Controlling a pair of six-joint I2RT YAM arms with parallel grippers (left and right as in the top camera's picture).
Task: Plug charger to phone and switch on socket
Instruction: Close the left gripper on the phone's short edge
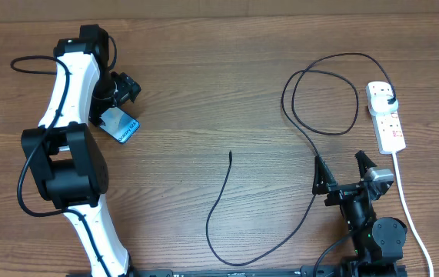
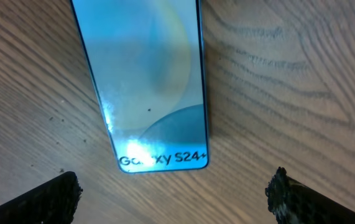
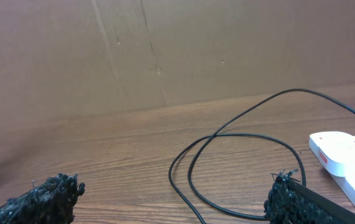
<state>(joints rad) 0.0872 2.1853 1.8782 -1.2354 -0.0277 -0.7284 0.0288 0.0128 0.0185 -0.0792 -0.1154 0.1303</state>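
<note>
Overhead: on the wooden table you've got both hands spread wide and empty. The left gripper hangs over the phone and the right gripper sits near the socket. The charger has its plug in the socket. Its connector tip lies loose mid-table, well apart from the phone.

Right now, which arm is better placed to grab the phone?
Left. The left fingers are open, with the phone just ahead of them; the right fingers are far across the table, near the socket.
</note>
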